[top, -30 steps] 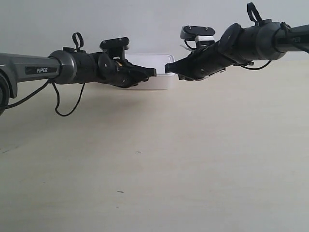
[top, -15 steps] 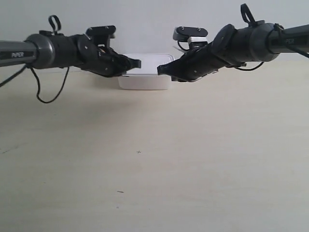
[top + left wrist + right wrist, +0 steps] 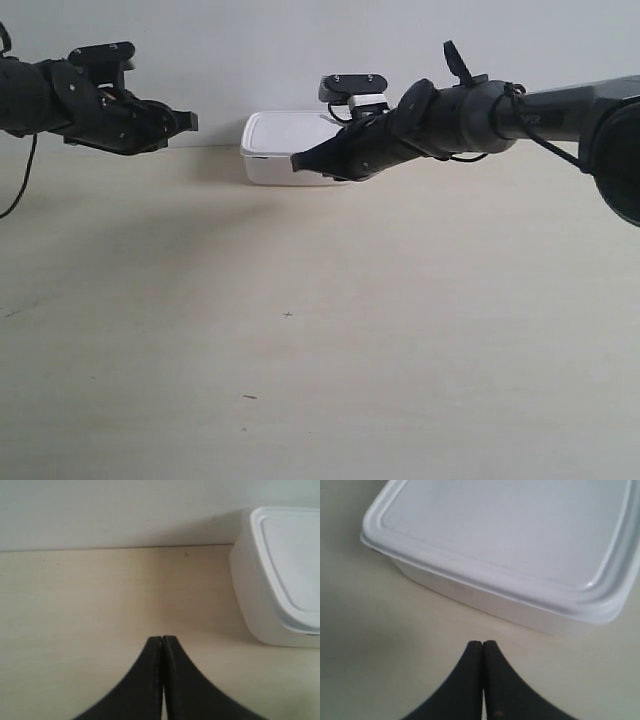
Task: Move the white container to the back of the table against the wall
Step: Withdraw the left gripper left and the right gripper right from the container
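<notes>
Remotely, I count one white container point(image 3: 285, 150), two arms and two grippers on the table point(image 3: 400, 330). The container sits at the far edge of the tabletop, a little left of centre, at the foot of the wall point(image 3: 300, 50); I cannot tell whether it touches the wall. It is a low rectangular box with rounded corners, its sides tapering slightly under a flat, rimmed lid that is seated all round. The right wrist view shows the lid point(image 3: 510, 535) plain and unmarked.

The left gripper point(image 3: 190, 121) hangs above the table well to the left of the container, its jaws pressed together on nothing. From its own camera the left gripper point(image 3: 162, 639) points at bare table, with the container point(image 3: 285, 580) off to one side.

The right gripper point(image 3: 296, 162) hovers just in front of the container's near side, jaws likewise clenched and empty. Its camera shows the right gripper point(image 3: 483, 643) apart from the box. Tiny dark specks point(image 3: 288, 315) dot the near tabletop.
</notes>
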Tool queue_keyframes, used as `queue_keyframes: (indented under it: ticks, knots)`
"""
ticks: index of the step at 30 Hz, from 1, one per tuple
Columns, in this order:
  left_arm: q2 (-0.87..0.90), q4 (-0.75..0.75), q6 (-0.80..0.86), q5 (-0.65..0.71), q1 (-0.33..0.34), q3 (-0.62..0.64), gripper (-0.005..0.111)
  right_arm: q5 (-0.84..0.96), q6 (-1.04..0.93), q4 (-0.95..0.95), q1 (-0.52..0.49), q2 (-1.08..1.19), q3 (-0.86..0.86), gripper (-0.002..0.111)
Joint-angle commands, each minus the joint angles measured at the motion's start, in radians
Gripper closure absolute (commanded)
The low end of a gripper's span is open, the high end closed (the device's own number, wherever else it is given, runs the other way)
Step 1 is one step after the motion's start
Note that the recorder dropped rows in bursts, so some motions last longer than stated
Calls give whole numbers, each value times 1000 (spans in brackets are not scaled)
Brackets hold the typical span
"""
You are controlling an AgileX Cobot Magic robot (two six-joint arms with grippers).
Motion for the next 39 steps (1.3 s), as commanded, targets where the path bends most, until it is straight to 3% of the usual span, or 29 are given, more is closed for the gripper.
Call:
queue_keyframes:
  ticks: [1, 25, 39]
  knots:
    - [-17, 6, 9, -45, 16, 30, 107, 10, -12, 24, 1, 42, -59, 108]
    - [-17, 10, 11, -101, 21, 32, 107, -197, -12, 44, 1, 120, -88, 108]
    - [-17, 10, 2, -112, 21, 32, 107, -212, -28, 40, 1, 120, -88, 108]
